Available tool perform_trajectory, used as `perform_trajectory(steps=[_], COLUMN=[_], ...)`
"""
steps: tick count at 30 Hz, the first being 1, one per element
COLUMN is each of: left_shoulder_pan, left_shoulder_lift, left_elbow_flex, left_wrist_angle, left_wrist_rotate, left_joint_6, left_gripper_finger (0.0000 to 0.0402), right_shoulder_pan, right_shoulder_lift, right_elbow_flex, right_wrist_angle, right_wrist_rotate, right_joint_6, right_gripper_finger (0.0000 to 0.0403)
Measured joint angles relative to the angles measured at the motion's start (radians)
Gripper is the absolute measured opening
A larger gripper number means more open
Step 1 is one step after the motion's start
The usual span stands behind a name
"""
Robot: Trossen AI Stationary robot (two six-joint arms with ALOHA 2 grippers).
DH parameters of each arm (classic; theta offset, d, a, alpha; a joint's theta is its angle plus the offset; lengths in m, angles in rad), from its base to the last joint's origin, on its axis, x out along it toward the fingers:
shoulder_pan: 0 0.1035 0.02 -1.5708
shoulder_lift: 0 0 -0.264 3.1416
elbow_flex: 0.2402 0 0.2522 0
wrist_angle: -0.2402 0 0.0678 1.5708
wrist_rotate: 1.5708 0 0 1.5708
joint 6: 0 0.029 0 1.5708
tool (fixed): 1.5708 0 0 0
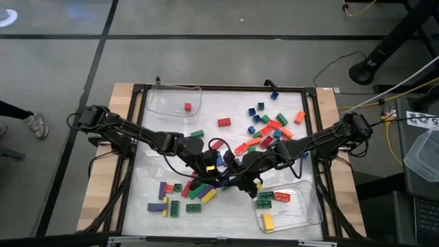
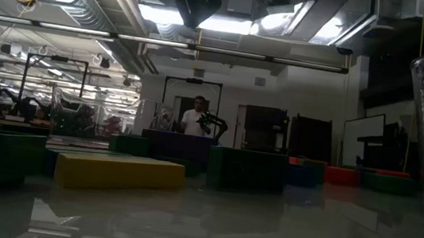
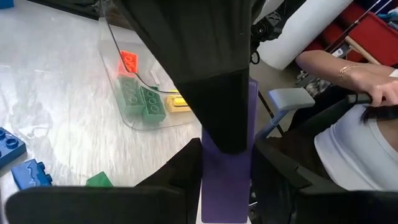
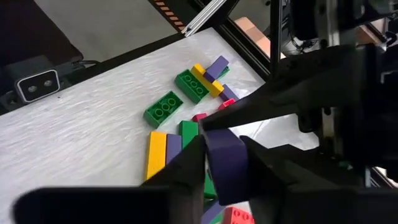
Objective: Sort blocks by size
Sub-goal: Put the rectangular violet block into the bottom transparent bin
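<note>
I see the table (image 1: 288,96) from above, white-topped, both arms reaching in to meet just below its middle.

Two clear trays sit on it. The far-left tray (image 1: 159,104) holds one small red block (image 1: 187,107). The near-right tray (image 1: 310,209) holds two green blocks (image 1: 265,197), a red one (image 1: 282,197) and a yellow one (image 1: 267,221).

Loose blocks (image 1: 264,125) scatter across the right half of the table, red, orange, green and blue. A second cluster (image 1: 180,201) lies near the front left: purple, green, yellow, red.

Left tool (image 3: 225,186): from its wrist camera, both dark fingers are clamped on the sides of a long purple block (image 3: 227,168), held upright between them. A person's arm (image 3: 329,65) shows beyond the table edge.

Right tool (image 4: 225,163): its fingers are pressed on either side of the same purple block, seen end-on in its own wrist view, so both tools grip it at once.

Low view is dim; a yellow block (image 2: 118,172) lies in front, a person (image 2: 194,119) stands far back.
</note>
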Motion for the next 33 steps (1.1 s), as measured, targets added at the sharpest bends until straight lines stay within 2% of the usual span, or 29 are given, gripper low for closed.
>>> perform_trajectory(steps=[3,7,13,17,23,29,33], left_shoulder_pan=[0.000,-0.006,-0.006,-0.006,-0.006,-0.016,-0.024], left_shoulder_lift=[0.000,0.000,0.000,0.000,0.000,0.000,0.000], left_elbow_flex=[0.000,0.000,0.000,0.000,-0.001,-0.001,-0.001], left_wrist_angle=[0.000,0.000,-0.013,-0.066,-0.225,-0.402,-0.474], left_wrist_rotate=[0.005,0.001,-0.009,-0.008,-0.008,-0.008,-0.008], left_joint_6=[-0.004,0.012,-0.025,-0.022,0.001,0.008,0.008], left_gripper_finger=[0.0104,0.0110,0.0166,0.0200,0.0212,0.0202,0.0198], right_shoulder_pan=[0.001,0.001,0.001,0.002,0.003,0.004,0.039], right_shoulder_lift=[0.000,0.000,0.000,-0.009,-0.016,-0.018,-0.018], right_elbow_flex=[0.000,0.000,0.000,0.003,0.101,0.205,0.216], right_wrist_angle=[-0.002,-0.002,-0.043,-0.121,-0.384,-0.668,-0.793], right_wrist_rotate=[0.000,0.000,-0.003,-0.058,-0.183,-0.365,-0.400], right_joint_6=[0.000,0.027,0.137,0.204,0.358,0.536,0.667], right_gripper_finger=[0.0053,0.0053,0.0057,0.0060,0.0058,0.0064,0.0065])
